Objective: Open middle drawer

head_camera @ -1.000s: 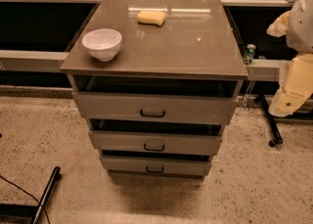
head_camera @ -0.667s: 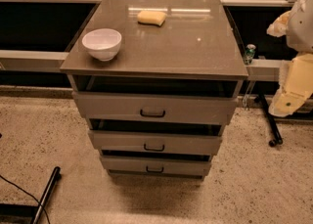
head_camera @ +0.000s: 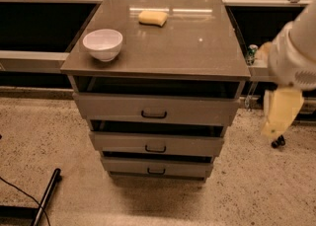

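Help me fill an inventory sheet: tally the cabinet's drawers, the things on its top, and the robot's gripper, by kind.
Drawers: 3, namely top drawer, middle drawer, bottom drawer
White bowl: 1
Yellow sponge: 1
Robot gripper: 1, right of the cabinet, beside the drawers and apart from them
Total: 6

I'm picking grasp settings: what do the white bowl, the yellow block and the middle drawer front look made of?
The bowl: glossy white, likely ceramic or hard plastic; sheen on rim. The yellow block: matte, rounded, probably foam sponge. The middle drawer: flat matte grey-brown, likely laminate or painted board. The gripper hangs right of the cabinet, apart from it.
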You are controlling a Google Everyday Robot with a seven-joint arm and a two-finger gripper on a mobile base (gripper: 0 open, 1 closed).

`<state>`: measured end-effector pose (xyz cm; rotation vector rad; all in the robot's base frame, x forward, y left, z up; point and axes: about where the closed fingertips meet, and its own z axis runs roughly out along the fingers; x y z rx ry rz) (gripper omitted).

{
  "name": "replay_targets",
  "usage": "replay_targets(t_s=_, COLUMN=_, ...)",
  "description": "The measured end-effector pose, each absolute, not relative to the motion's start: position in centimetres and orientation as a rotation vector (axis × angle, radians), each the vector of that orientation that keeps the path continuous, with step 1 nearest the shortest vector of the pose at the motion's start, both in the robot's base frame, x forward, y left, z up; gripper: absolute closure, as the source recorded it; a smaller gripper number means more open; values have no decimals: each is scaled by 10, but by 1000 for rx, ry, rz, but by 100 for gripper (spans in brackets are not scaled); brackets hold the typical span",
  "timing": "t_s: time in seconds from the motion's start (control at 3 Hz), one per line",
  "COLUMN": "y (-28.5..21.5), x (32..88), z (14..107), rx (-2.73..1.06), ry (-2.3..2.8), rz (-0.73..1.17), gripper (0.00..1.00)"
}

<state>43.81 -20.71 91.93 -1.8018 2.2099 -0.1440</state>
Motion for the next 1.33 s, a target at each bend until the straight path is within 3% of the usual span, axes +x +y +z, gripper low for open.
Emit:
replay_targets(t_s=0.33, y=-196, x=431, z=800, rx=-1890, ry=2157, rz=88, gripper=0)
replay_targets(t_s=1.0, y=-167, x=430, z=830, rx=-2051, ry=1959, rz=96, gripper=0)
replay_targets(t_s=1.33, y=-182, x=434, z=762, rx=-2017, ry=2049, rz=146, gripper=0)
